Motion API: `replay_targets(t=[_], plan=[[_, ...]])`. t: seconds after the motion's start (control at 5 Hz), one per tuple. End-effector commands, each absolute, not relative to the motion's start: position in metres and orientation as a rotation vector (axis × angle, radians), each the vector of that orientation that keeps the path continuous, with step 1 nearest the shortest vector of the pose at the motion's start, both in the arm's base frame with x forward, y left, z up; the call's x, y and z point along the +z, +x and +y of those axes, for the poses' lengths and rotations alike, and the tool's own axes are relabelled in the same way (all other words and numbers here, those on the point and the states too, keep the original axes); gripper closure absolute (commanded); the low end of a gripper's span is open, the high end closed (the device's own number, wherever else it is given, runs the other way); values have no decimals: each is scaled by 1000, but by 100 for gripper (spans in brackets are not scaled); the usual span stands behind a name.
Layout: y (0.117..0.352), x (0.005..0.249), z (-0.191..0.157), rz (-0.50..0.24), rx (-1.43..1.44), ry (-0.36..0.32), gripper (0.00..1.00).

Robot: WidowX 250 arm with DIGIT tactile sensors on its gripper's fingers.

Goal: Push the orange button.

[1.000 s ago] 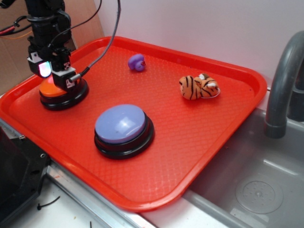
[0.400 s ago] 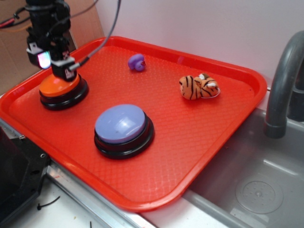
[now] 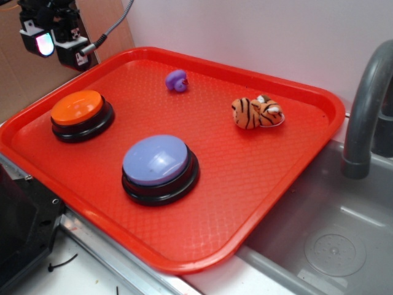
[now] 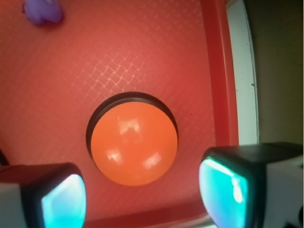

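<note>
The orange button (image 3: 77, 107) with its domed glossy top on a black base sits at the left end of the red tray (image 3: 258, 178). In the wrist view the orange button (image 4: 134, 145) lies below and between my fingers, with nothing touching it. My gripper (image 3: 56, 44) hangs well above the button, up at the top left over the tray's far-left rim. It is open, with nothing between its glowing pads (image 4: 223, 190).
A larger lavender-blue button (image 3: 158, 165) stands in the tray's front middle. A small purple toy (image 3: 177, 80) and a striped plush tiger (image 3: 256, 112) lie toward the back. A grey sink with a faucet (image 3: 365, 110) is to the right. Cardboard stands behind the gripper.
My gripper has lifted off the orange button, rising up and slightly left. The button's whole top now shows; nothing else on the tray moved.
</note>
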State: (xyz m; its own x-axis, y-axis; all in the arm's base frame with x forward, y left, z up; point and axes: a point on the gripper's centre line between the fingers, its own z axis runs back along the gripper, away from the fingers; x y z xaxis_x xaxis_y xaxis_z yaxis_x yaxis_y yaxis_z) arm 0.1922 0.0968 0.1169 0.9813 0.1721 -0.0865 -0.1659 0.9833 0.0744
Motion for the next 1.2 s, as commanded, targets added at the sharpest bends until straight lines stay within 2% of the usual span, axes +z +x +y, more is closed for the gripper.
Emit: replay_targets(t=[0.0,0.4,1.0], plan=[[187,148,104,4,178,75,0],[188,159,107,-7,179,73,0],[185,179,106,-66,153,91,0]])
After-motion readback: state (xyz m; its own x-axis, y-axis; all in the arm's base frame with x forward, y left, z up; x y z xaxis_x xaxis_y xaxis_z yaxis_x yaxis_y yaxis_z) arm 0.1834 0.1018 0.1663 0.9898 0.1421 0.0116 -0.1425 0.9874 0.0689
